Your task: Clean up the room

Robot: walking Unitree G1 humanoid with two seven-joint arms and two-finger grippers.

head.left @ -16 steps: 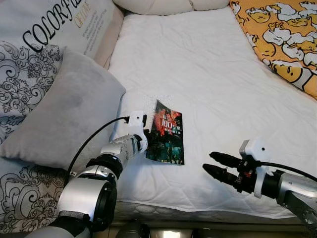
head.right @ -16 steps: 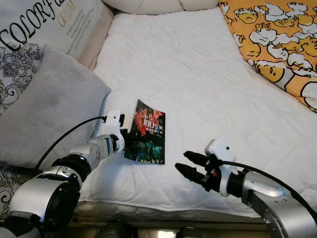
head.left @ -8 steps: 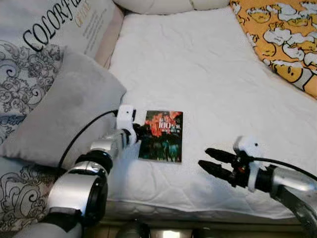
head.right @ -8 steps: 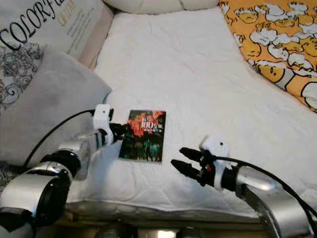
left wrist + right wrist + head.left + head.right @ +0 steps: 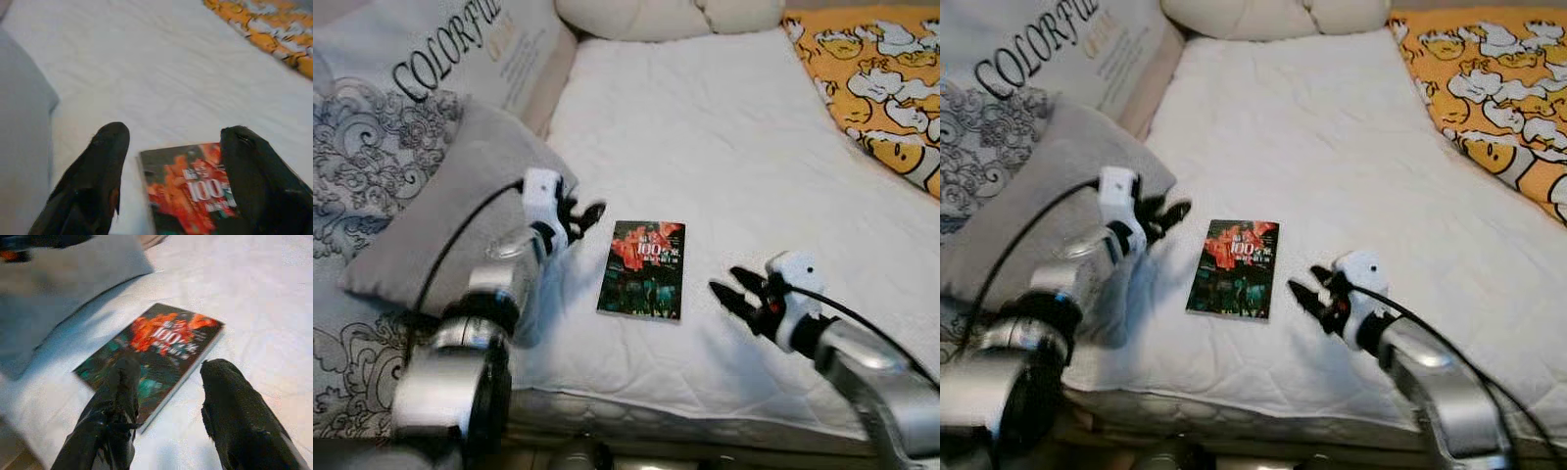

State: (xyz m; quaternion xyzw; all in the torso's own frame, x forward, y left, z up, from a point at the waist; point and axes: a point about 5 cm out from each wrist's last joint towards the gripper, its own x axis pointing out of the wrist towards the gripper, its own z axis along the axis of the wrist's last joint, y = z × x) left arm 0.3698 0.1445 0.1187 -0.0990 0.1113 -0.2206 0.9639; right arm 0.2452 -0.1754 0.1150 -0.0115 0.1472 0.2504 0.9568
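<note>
A paperback book (image 5: 643,269) with a dark red and green cover lies flat on the white mattress (image 5: 724,127), near its front edge. My left gripper (image 5: 582,215) hovers open just left of the book's far corner, apart from it, with nothing between its fingers. In the left wrist view the book (image 5: 190,191) lies below the spread fingers (image 5: 105,161). My right gripper (image 5: 729,289) stands open just right of the book, fingers pointing at its near right edge. In the right wrist view the book (image 5: 161,345) lies right ahead of the fingertips (image 5: 124,382).
A grey pillow (image 5: 450,196) lies left of the book, under my left arm. Behind it leans a patterned cushion (image 5: 440,59) with lettering. An orange cartoon blanket (image 5: 881,78) covers the far right. A cream pillow (image 5: 656,15) sits at the far end. The mattress's front edge (image 5: 685,411) is close.
The book, tilted up by my left gripper a second ago, now lies flat. The left gripper has let go and drawn back to the left. The right gripper has come closer to the book.
</note>
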